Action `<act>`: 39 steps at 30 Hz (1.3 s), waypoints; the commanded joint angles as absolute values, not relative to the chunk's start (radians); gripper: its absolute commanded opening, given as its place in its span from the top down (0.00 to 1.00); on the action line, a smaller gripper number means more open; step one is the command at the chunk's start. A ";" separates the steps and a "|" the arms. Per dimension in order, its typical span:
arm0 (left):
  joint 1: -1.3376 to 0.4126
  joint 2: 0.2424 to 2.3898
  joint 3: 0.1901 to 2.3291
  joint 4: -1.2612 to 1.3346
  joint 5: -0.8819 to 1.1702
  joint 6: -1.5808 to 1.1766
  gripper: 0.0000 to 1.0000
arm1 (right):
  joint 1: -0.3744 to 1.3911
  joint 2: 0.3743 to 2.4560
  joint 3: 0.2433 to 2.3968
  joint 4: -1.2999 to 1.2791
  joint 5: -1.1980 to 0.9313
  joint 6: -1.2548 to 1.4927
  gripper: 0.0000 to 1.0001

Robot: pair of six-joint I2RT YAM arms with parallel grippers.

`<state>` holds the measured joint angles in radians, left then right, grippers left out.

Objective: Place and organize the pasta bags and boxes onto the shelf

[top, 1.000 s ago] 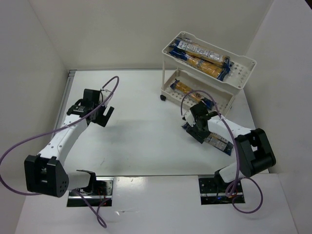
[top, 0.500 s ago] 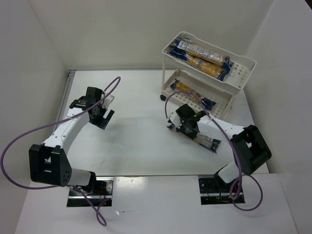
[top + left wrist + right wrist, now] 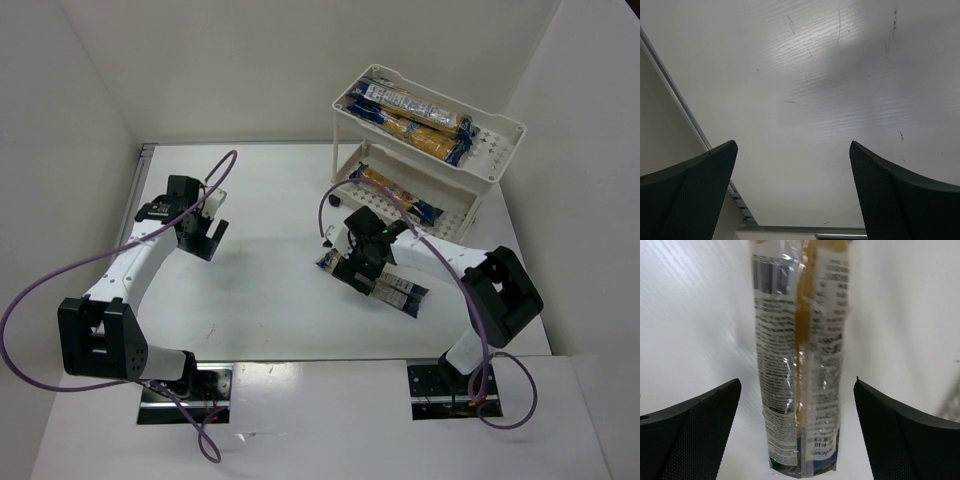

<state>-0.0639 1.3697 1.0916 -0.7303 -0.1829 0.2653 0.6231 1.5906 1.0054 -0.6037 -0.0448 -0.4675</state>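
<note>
Here, my right claw (image 3: 796,390) stands spread wide over a long clear plastic pasta packet (image 3: 797,355) with a dark blue end.
The packet lies on the white table (image 3: 270,290), lengthwise between my two black fingers (image 3: 695,430), touching neither. Seen from above, it sits near the cream-white two-tier plastic cart (image 3: 508,128), whose trays hold other packets (image 3: 415,112). My left claw (image 3: 207,235), well apart, is spread too.

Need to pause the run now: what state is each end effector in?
Left end effector: open, empty, over the white table.
Right end effector: open, straddling the long clear plastic pasta packet with white label, not gripping.
</note>
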 commanded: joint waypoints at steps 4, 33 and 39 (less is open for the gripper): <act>-0.063 1.347 1.121 -0.709 -0.161 0.287 0.00 | 0.647 1.684 1.002 -0.549 -0.077 -0.500 0.02; -0.063 1.365 1.189 -0.699 -0.189 0.305 0.00 | 0.707 1.618 1.419 -0.554 0.472 -0.694 1.00; -0.063 1.374 1.198 -0.690 -0.199 0.305 0.00 | 0.628 1.650 1.489 -0.419 0.557 -0.798 1.00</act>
<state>-0.0639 1.3602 1.1584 -0.7147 -0.1902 0.2901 0.6762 1.6611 1.4010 -0.5598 0.4164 -0.7013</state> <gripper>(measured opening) 0.998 0.394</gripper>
